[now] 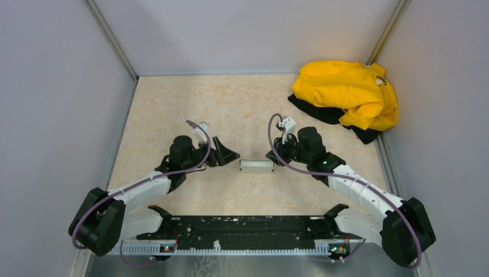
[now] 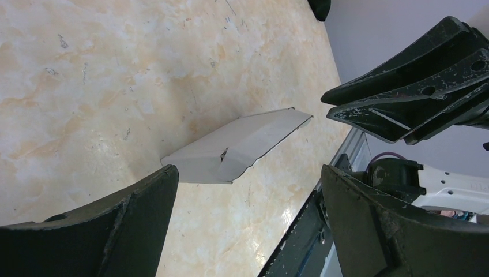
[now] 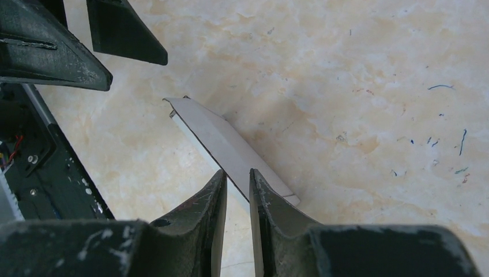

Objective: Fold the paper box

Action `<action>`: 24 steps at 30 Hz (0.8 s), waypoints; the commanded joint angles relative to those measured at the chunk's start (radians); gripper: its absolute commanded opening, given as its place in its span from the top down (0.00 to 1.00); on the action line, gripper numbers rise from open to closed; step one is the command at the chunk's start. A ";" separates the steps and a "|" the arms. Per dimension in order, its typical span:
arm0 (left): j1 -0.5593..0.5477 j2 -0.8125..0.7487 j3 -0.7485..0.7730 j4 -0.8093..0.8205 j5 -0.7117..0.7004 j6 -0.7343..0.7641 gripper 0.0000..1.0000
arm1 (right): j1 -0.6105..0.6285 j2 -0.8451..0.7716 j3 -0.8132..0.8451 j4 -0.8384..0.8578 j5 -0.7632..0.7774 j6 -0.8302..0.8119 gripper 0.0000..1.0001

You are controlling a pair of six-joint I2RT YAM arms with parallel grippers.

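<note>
The paper box is a small flat pale grey-white rectangle lying on the table between my two grippers. In the left wrist view the paper box lies just beyond my fingertips, with a small slit in its face. My left gripper is open wide and empty at the box's left end. My right gripper is at the box's right end. In the right wrist view the jaws stand a narrow gap apart over the box, with nothing between them.
A yellow garment lies over a black cloth at the back right corner. Grey walls close in the table on the left, back and right. A black rail runs along the near edge between the arm bases.
</note>
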 commanded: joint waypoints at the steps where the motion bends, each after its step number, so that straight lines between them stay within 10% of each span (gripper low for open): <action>1: 0.001 0.031 0.016 0.080 0.044 -0.012 0.01 | 0.019 0.021 -0.010 0.071 0.021 0.003 0.79; 24: -0.007 0.033 -0.003 0.107 0.047 -0.022 0.01 | 0.058 0.024 -0.072 0.081 0.051 0.025 0.80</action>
